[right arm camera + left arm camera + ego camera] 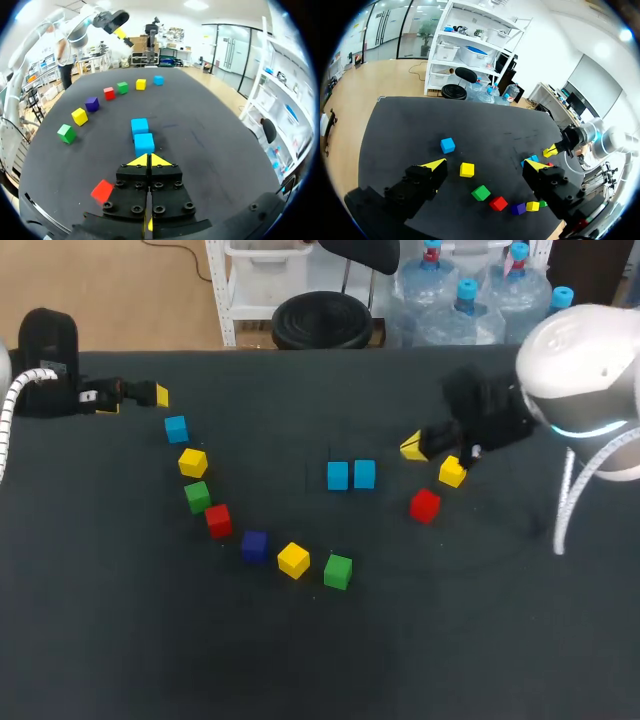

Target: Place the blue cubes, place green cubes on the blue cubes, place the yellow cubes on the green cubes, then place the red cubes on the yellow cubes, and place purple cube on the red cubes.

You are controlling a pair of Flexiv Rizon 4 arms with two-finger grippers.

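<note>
Head view: two blue cubes (338,476) side by side mid-table; left end effector (486,165) spread, right end effector (149,160) pressed together.

The left arm (45,360) sits over the table's (480,640) far left corner, and the left hand (487,167) has its fingers spread wide. The right arm (580,370) comes in from the right edge. The right hand (149,160) points toward the table's middle with its yellow tips pressed together.

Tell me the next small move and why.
Probably open the right gripper and draw it back to the right: two blue cubes already sit side by side mid-table.
</note>
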